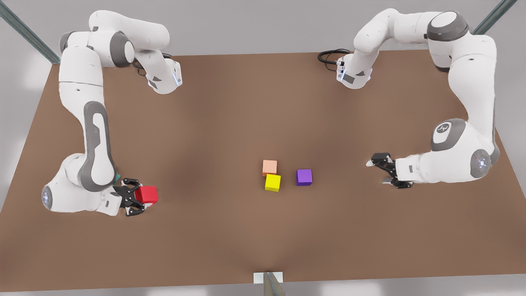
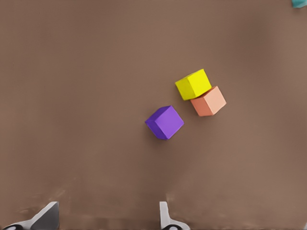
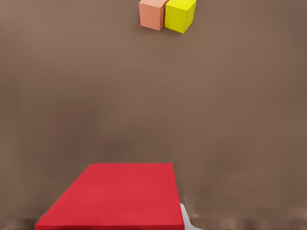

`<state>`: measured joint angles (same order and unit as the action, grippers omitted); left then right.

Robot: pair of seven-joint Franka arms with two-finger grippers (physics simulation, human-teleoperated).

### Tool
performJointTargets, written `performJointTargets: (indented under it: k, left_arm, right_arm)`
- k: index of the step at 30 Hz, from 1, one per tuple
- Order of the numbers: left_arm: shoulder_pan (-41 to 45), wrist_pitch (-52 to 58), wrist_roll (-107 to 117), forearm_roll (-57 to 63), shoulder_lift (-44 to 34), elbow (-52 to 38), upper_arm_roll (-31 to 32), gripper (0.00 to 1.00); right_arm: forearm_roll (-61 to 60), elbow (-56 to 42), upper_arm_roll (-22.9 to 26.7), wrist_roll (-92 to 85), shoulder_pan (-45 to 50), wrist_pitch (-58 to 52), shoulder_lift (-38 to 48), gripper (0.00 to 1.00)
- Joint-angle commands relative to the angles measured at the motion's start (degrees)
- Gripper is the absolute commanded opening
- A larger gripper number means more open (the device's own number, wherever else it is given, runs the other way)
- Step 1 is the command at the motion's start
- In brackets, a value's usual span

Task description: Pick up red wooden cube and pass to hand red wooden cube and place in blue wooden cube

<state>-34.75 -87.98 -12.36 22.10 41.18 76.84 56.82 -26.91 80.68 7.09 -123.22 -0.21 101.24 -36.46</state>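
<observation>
The red wooden cube [image 1: 147, 194] sits between the fingers of my right gripper [image 1: 139, 198] at the front view's left, near the table's front; the gripper is shut on it. In the right wrist view the red wooden cube [image 3: 115, 196] looms close, with one pale fingertip [image 3: 187, 220] beside it. The blue wooden cube [image 1: 116, 178] shows as a teal sliver behind that arm, and as a teal corner [image 2: 300, 3] in the left wrist view. My left gripper [image 1: 377, 172] hovers open and holds nothing at the front view's right, its fingertips [image 2: 48, 214] spread wide.
A salmon-orange cube [image 1: 269, 167], a yellow cube [image 1: 273, 182] touching it and a purple cube [image 1: 304, 177] lie mid-table between the two grippers. Bare brown table [image 1: 213, 123] stretches behind them. A black cable [image 1: 328, 55] lies at the far edge.
</observation>
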Motion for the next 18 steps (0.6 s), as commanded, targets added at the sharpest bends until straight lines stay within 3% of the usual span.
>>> performJointTargets:
  k: [1, 2, 4, 11, 18]
  left_arm:
    - [23.79, 11.86, 16.42, -18.83, -18.58, 2.26, -38.91, 1.0]
    - [37.91, 12.21, 14.82, -21.75, -24.04, 4.1, -53.74, 1.0]
    - [37.65, 12.21, 14.56, -22.01, -30.46, 5.6, -53.83, 1.0]
    - [38.09, 12.04, 14.47, -22.54, -27.82, 4.02, -52.69, 1.0]
    - [37.82, 12.21, 14.47, -22.54, -27.74, 3.93, -52.6, 1.0]
  right_arm:
    - [19.26, 1.4, 2.4, 32.86, 0.12, -0.87, 2.18, 0.42]
    - [21.9, 2.46, 3.9, 35.33, 0.12, -0.69, 2.98, 0.42]
    - [26.91, 2.72, 5.13, 40.16, 0.12, 0.1, 3.77, 0.42]
    - [33.59, 19.25, 5.48, 44.38, 0.21, 21.19, 11.15, 0.41]
    - [33.59, 27.86, 6.1, 44.47, -1.64, 29.63, 13.61, 0.41]
